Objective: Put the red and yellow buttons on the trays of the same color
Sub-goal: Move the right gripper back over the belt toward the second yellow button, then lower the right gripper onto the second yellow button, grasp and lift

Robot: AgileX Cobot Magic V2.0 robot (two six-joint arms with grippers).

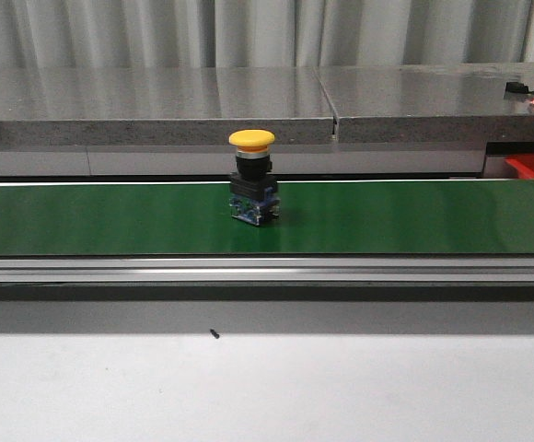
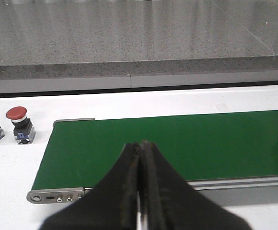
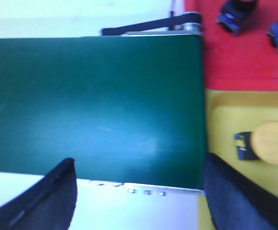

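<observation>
One yellow-capped, black-bodied button [image 1: 252, 180] stands upright on the belt [image 1: 414, 217]; left tool [image 2: 140, 158] closed empty, right tool [image 3: 139, 191] spread wide

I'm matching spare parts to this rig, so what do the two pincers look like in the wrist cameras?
The left pincer has two matte black fingers, broad at the base and tapering to narrow tips, with worn, scuffed inner edges. The right pincer shows two dark fingers with rounded ends, tinted bluish in that blurry view. No cables or markings are visible.
</observation>
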